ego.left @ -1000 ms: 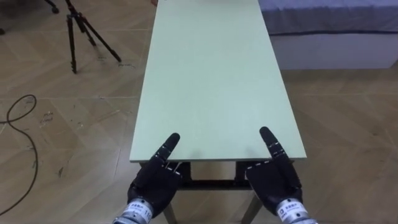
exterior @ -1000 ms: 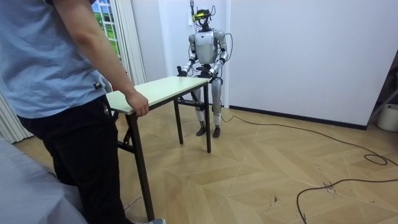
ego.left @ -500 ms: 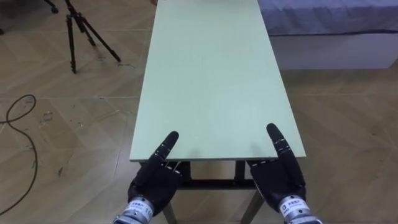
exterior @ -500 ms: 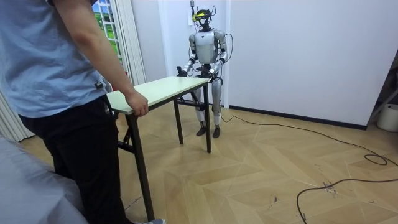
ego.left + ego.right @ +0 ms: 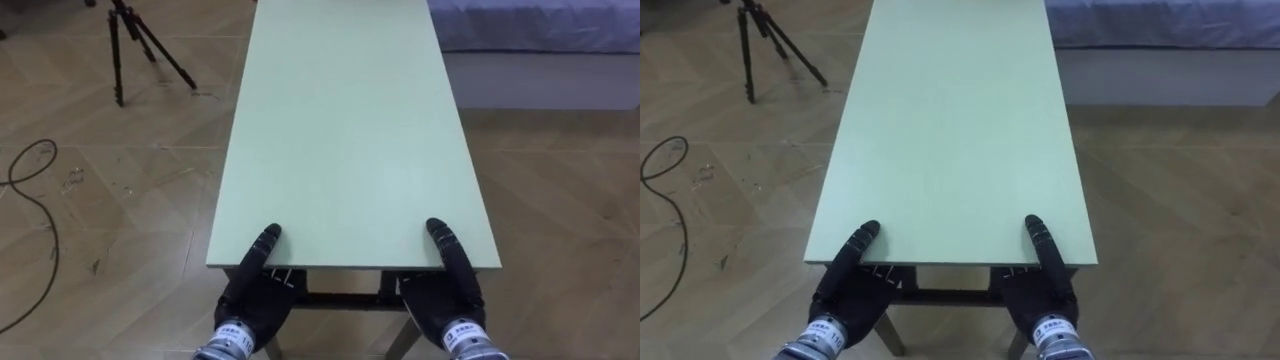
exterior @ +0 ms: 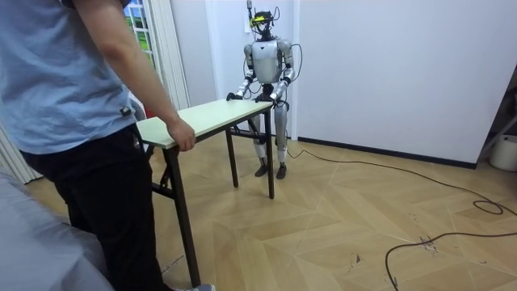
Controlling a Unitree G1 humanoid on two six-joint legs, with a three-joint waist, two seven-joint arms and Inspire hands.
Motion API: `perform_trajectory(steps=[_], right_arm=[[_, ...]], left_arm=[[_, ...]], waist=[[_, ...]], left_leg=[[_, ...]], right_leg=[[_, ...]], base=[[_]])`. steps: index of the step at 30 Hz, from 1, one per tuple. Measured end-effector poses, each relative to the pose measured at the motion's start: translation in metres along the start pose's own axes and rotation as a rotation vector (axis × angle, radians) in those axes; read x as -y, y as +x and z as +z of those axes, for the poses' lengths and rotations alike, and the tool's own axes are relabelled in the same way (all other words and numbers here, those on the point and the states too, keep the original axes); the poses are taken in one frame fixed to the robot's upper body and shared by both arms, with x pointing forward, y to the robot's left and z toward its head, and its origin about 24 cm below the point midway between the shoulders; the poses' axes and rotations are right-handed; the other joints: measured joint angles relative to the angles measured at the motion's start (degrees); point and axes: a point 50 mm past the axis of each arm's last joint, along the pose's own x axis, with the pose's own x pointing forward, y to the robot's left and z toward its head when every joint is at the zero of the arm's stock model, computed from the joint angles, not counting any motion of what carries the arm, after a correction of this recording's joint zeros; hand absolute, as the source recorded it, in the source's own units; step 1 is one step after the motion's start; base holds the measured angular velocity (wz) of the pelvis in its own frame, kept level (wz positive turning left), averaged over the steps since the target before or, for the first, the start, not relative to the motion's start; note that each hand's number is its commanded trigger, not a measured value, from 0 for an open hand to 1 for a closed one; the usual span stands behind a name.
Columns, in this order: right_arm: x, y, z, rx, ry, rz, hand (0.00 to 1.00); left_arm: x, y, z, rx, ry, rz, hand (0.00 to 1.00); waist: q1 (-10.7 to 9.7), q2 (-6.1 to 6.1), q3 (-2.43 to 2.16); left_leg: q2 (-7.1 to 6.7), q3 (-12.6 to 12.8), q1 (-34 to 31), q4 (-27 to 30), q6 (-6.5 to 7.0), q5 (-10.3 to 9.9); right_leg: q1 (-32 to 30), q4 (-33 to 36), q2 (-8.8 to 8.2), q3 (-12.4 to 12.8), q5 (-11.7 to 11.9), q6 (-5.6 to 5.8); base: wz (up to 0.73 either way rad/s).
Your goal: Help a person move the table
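Note:
A long pale green table (image 5: 345,130) on dark folding legs stretches away from me. My left hand (image 5: 255,295) is at the left corner of its near edge and my right hand (image 5: 450,295) at the right corner. Each thumb lies on the tabletop, and the palms sit just below the edge. The other fingers of each hand are hidden under the board. In the room view I stand at one short end of the table (image 6: 210,117). A person (image 6: 73,121) in a blue shirt stands at the other end, with a hand (image 6: 182,137) curled over that edge.
A black tripod (image 5: 135,45) stands on the wooden floor to the table's left, with a dark cable (image 5: 30,200) looping nearer me. A grey bed (image 5: 540,30) runs along the table's far right side. Open floor lies on the room view's right.
Both thumbs now reach less far over the tabletop, and the hands sit lower at the near edge. The eye view has shifted slightly. The person has not moved.

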Motion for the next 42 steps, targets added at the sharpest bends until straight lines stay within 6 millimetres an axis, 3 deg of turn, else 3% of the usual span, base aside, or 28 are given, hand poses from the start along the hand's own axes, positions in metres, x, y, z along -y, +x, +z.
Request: perform_trajectory(steps=[24, 31, 35, 37, 42], right_arm=[[-0.002, 0.001, 0.0, 0.006, -0.016, 0.009, 1.0], [-0.016, 0.008, 0.0, 0.004, -0.006, 0.061, 1.0], [-0.025, 0.01, -0.002, 0.001, 0.0, 0.094, 1.0], [-0.025, 0.01, -0.003, 0.0, 0.006, 0.096, 1.0], [-0.025, 0.01, -0.002, 0.009, 0.007, 0.103, 1.0]], left_arm=[[0.001, 0.001, 0.002, 0.004, 0.024, 0.0, 1.0], [0.014, 0.006, 0.006, 0.015, 0.022, -0.052, 1.0], [0.02, 0.009, 0.005, 0.038, 0.012, -0.08, 1.0], [0.021, 0.009, 0.006, 0.041, 0.004, -0.086, 1.0], [0.021, 0.008, 0.005, 0.033, 0.004, -0.097, 1.0]], waist=[[-0.4, -0.09, -0.06], [-0.6, -0.04, -0.18], [-0.5, -0.03, -0.38], [-0.6, -0.11, -0.84], [-0.6, -0.11, -0.88]], left_leg=[[-0.16, 0.0, 0.1, -0.5, 0.0, 0.0], [-0.18, 0.0, 0.3, -0.5, 0.0, 0.0], [-0.11, 0.0, 0.9, -0.5, -0.01, 0.0], [-0.05, 0.0, 1.1, -0.5, -0.01, 0.0], [-0.17, -0.1, 1.7, -0.6, -0.01, 0.0]], right_leg=[[0.4, -0.9, -0.04, -0.1, 0.0, 0.01], [0.6, -0.9, -0.04, 0.0, 0.0, 0.01], [1.2, -1.0, 0.05, 0.0, 0.0, 0.01], [1.5, -1.0, 0.1, 0.0, 0.0, 0.01], [2.0, -1.0, 0.0, 0.3, 0.0, 0.01]], base=[[0.0], [0.0], [0.0], [0.02], [0.0]])
